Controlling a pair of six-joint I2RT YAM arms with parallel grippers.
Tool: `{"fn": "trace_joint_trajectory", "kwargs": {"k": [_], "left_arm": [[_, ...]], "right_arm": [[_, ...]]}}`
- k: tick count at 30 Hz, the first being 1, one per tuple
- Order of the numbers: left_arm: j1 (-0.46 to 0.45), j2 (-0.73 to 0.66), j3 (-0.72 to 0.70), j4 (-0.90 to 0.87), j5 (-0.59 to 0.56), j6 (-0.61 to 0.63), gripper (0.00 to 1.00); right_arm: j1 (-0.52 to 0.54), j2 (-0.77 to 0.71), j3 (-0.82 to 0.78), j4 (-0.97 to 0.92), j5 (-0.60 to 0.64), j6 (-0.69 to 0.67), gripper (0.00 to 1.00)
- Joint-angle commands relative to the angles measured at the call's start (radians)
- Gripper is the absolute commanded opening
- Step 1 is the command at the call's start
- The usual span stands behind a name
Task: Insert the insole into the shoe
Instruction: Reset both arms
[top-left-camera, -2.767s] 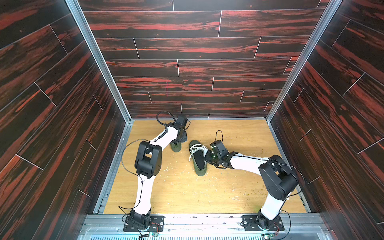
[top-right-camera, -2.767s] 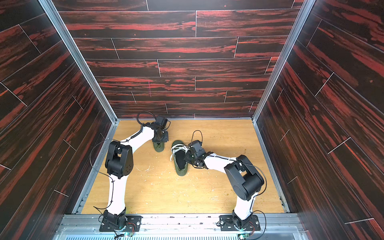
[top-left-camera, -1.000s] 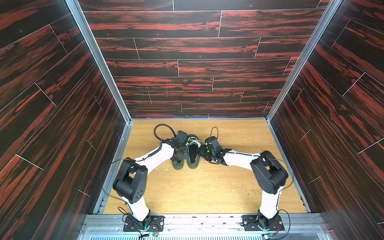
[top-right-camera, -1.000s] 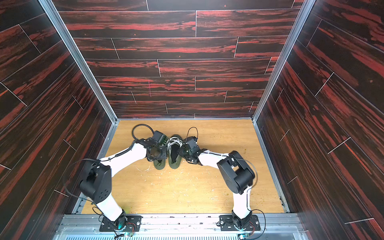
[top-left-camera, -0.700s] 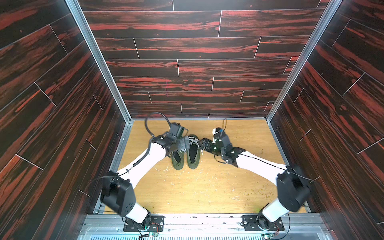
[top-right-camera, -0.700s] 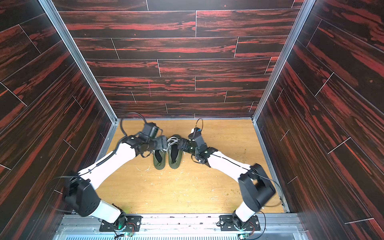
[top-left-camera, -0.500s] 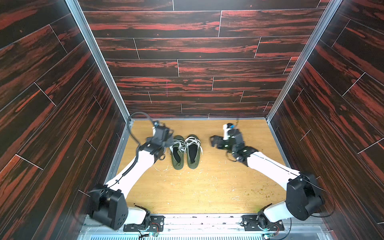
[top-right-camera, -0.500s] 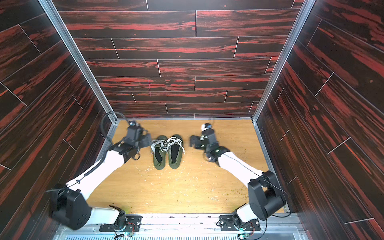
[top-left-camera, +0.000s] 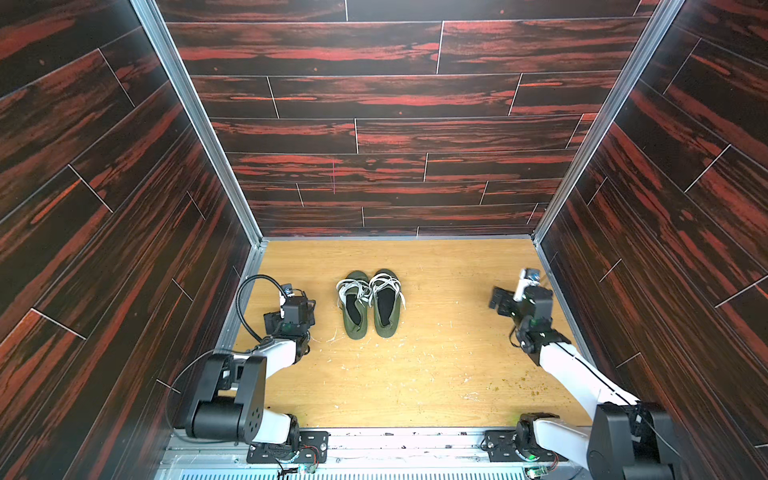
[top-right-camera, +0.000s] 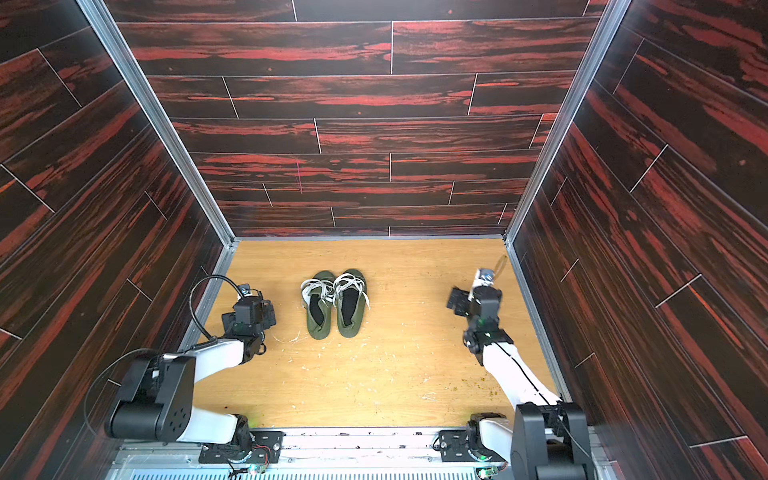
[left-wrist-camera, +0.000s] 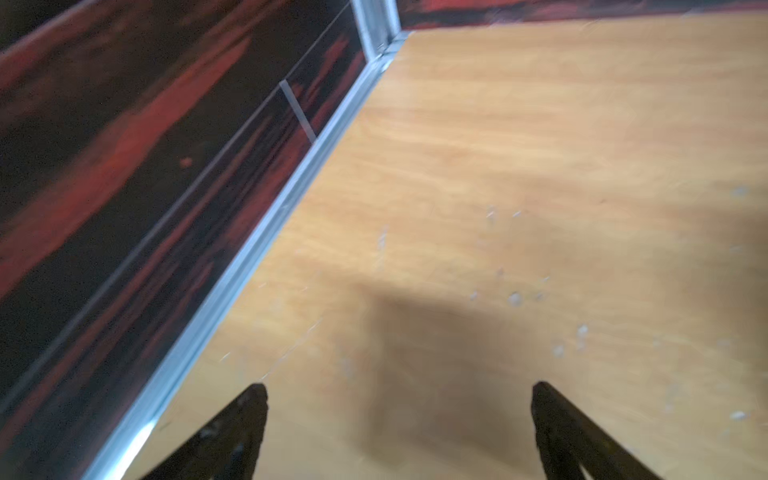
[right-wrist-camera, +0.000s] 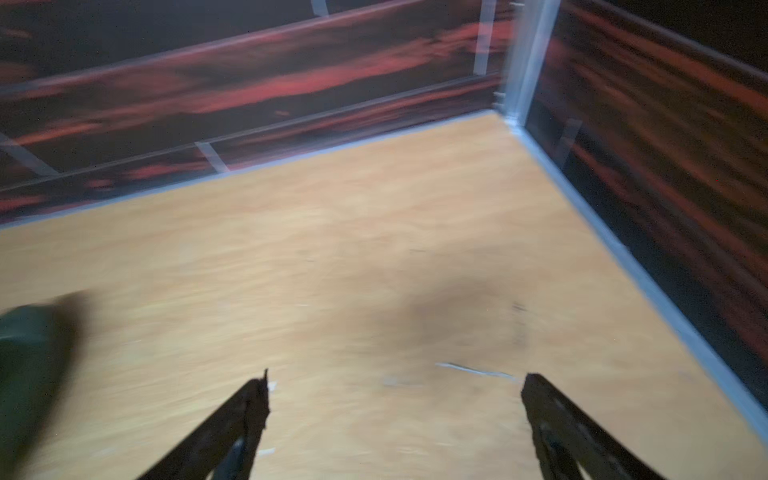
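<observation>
Arms had retreated from the shoes (top-left-camera: 385, 307) | left claw (left-wrist-camera: 399, 390), right claw (right-wrist-camera: 395, 378) splayed, empty | shoes looked soft, light; heel rim best hold.

Light-brown wooden tabletop (top-left-camera: 436, 374), scuffed with white flecks (top-left-camera: 353, 367), enclosed left, right and far by dark red-streaked plank walls (top-left-camera: 374, 99) joined by silver corner posts (top-left-camera: 199, 124).

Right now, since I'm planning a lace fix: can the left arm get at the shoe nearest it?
Probably yes: only bare floor lies between its open end effector and that olive shoe.
</observation>
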Motion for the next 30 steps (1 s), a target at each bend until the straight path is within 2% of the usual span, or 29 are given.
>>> {"fn": "trace_joint_trajectory", "kwargs": {"k": [1,4,7,8,11,12,13,15,17,30], "left_arm": [[0.053,0.044,-0.041,0.28,0.102,-0.046,1.0],[0.058,0.078,-0.093,0.406,0.188,-0.015,1.0],[0.062,0.073,-0.075,0.357,0.26,0.009,1.0],[0.063,0.076,-0.07,0.351,0.27,0.014,1.0],[0.063,0.077,-0.067,0.347,0.272,0.016,1.0],[0.063,0.077,-0.065,0.342,0.271,0.014,1.0],[0.063,0.077,-0.065,0.341,0.27,0.016,1.0],[0.063,0.07,-0.066,0.335,0.274,0.02,1.0],[0.063,0.071,-0.067,0.338,0.273,0.018,1.0],[0.063,0.077,-0.057,0.327,0.273,0.018,1.0]], "right_arm": [[-0.017,0.024,-0.101,0.255,0.019,-0.095,0.98],[-0.019,0.111,-0.197,0.534,-0.016,-0.152,0.98],[-0.033,0.247,-0.247,0.798,-0.031,-0.148,0.98],[-0.044,0.28,-0.254,0.848,-0.086,-0.149,0.98],[-0.051,0.414,-0.261,0.983,-0.105,-0.148,0.98],[-0.063,0.376,-0.251,0.896,-0.141,-0.146,0.98],[-0.071,0.391,-0.251,0.932,-0.163,-0.142,0.98],[-0.078,0.383,-0.23,0.868,-0.143,-0.125,0.98],[-0.08,0.391,-0.218,0.857,-0.114,-0.108,0.98],[-0.085,0.39,-0.215,0.854,-0.125,-0.105,0.99]]}}
